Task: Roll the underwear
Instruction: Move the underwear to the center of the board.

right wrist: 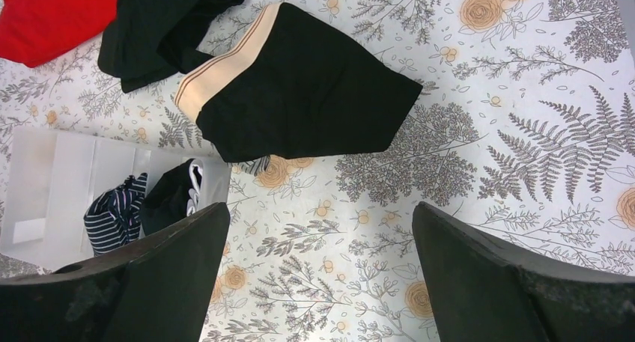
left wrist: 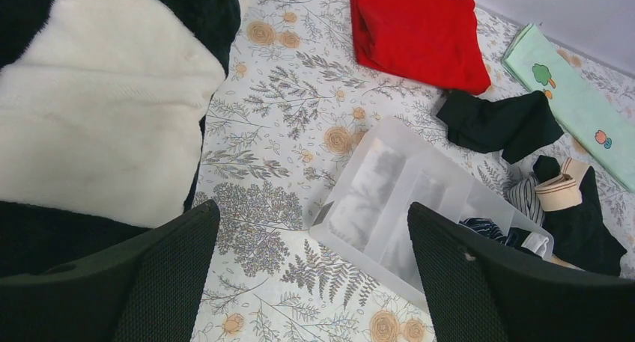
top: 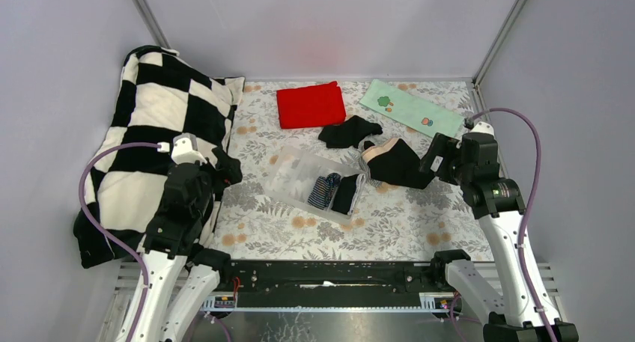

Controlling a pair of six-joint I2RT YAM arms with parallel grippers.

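Beside the divided box (top: 297, 174) lies beige-banded black underwear (top: 395, 165).

Red cloth (top: 311, 105) at back, pale green printed cloth (top: 410, 108), checked blanket (top: 161, 125) left, clear box (top: 293, 170) centre

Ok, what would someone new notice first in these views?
The big black-and-white checkered blanket heaped along the left side stands out first, then the bright red cloth at the far middle. A clear divided bin, partly filled, sits at centre with black underwear lying just right of it.
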